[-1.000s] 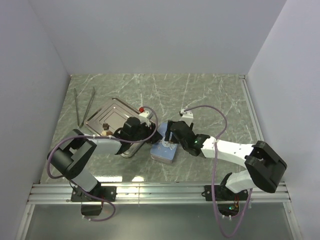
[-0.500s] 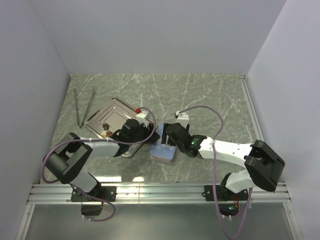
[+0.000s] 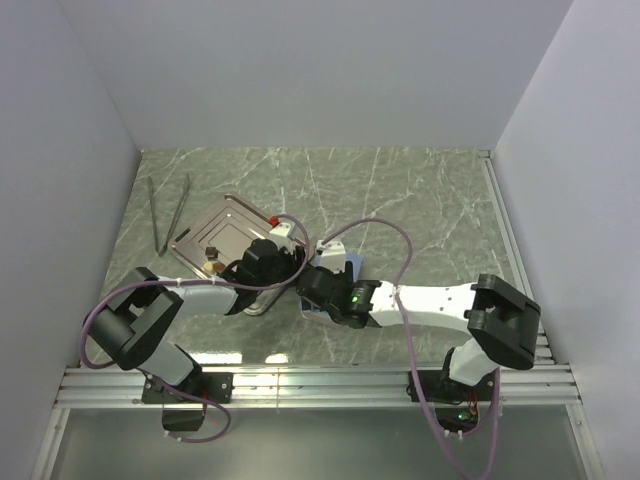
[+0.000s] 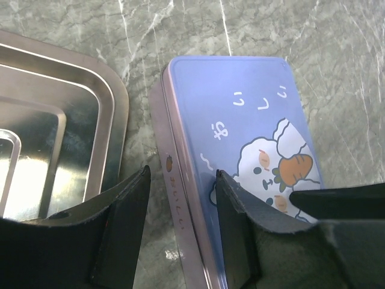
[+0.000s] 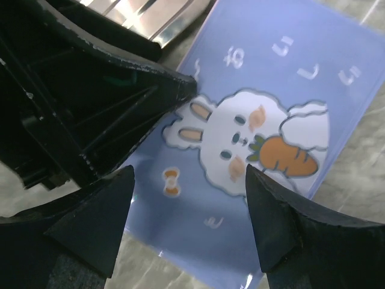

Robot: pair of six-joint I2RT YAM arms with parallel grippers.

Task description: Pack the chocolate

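Observation:
The silver tin with the blue rabbit-print lid lies shut on the table just right of the ridged steel tray. My left gripper is open and straddles the tin's left long edge, one finger between tray and tin, the other over the lid. My right gripper is open and hovers over the lid, close to the left fingers. In the top view my right arm hides most of the tin. A dark chocolate lump and a tan one sit on the tray.
Metal tongs lie at the far left of the table beside the tray. Both arms cross low over the table's middle. Grey walls close in the left, back and right sides.
My right arm has swung left, bringing its gripper over the tin's lid and close to the left gripper. The left gripper has stayed at the tin's edge.

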